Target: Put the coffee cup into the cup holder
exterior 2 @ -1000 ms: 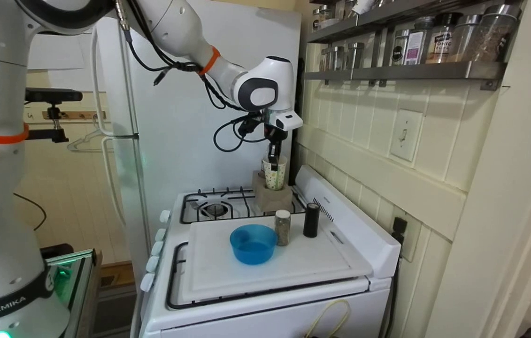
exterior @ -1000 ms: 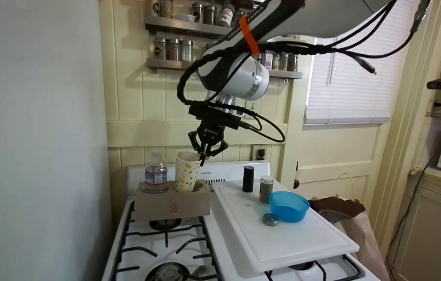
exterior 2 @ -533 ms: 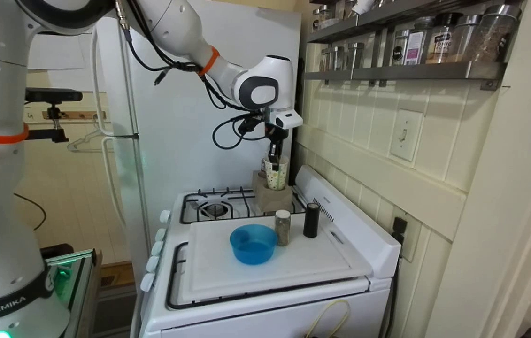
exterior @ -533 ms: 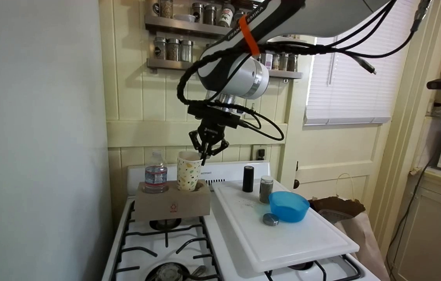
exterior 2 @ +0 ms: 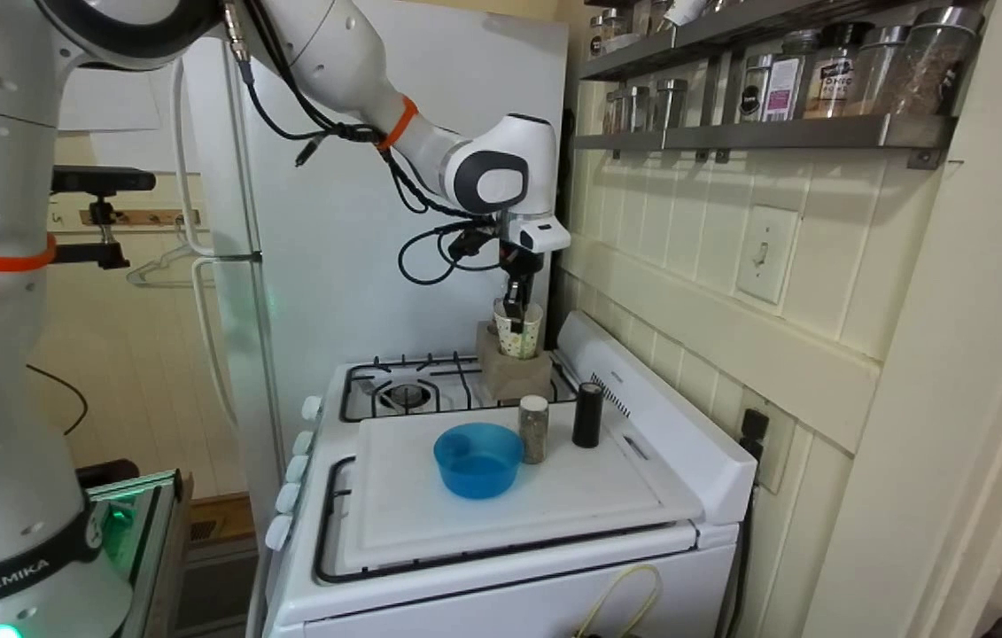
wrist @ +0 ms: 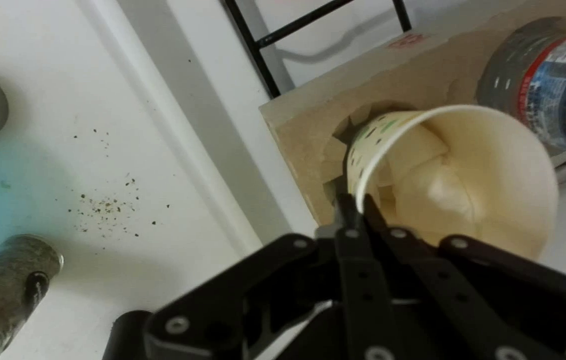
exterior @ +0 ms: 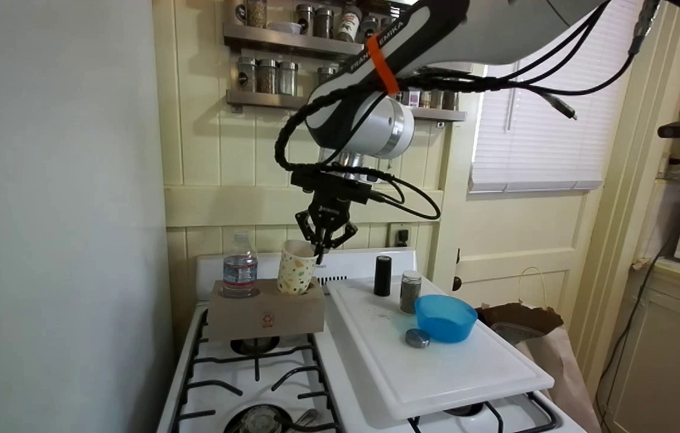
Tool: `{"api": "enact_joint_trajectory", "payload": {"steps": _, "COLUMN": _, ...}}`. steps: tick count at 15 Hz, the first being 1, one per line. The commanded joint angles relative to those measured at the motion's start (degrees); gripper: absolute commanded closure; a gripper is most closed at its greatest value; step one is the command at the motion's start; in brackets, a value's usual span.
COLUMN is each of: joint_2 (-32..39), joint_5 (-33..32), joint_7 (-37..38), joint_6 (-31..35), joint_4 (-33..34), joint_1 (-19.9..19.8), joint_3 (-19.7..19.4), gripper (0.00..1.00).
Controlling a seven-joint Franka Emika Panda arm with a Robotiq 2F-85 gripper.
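Coffee cup (exterior: 296,272) in a pocket of the cup holder (exterior: 291,316), end effector (wrist: 358,202) pinching its rim.
Wrist view: fingers (wrist: 355,270) straddle the cup wall, one in, one out. Cup leans slightly; gap shows along part of the pocket edge, can't tell if fully seated. Clear bottle (exterior: 240,272) in next pocket. Holder's on the stove (exterior: 349,379) near white board (exterior: 472,373) carrying blue bowl (exterior: 445,320).
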Motion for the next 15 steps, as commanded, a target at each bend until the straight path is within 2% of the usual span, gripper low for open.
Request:
{"api": "enact_joint_trajectory", "payload": {"steps": 1, "joint_2": 2.6, "joint_5": -2.8, "joint_7": 2.8, "joint_6": -0.5, "joint_4": 1.5, "joint_1": 1.1, "joint_3": -1.4, "gripper": 0.99}}
{"api": "enact_joint_trajectory", "payload": {"steps": 6, "joint_2": 4.6, "joint_5": -3.4, "joint_7": 2.7, "joint_6": -0.8, "joint_4": 2.4, "joint_1": 1.4, "joint_3": -1.6, "gripper": 0.99}}
{"api": "enact_joint_trajectory", "payload": {"steps": 7, "joint_2": 5.0, "joint_5": -3.5, "joint_7": 2.9, "joint_6": -0.7, "joint_4": 2.7, "joint_1": 1.6, "joint_3": -1.7, "gripper": 0.72}}
{"api": "enact_joint_trajectory", "payload": {"steps": 8, "joint_2": 5.2, "joint_5": -3.5, "joint_7": 2.7, "joint_6": -0.7, "joint_4": 2.9, "joint_1": 1.6, "joint_3": -1.6, "gripper": 0.71}}
{"api": "enact_joint_trajectory", "payload": {"steps": 15, "joint_2": -1.3, "joint_5": -4.7, "joint_7": 2.9, "joint_6": -2.3, "joint_4": 1.8, "joint_1": 2.9, "joint_3": -1.1, "gripper": 0.2}}
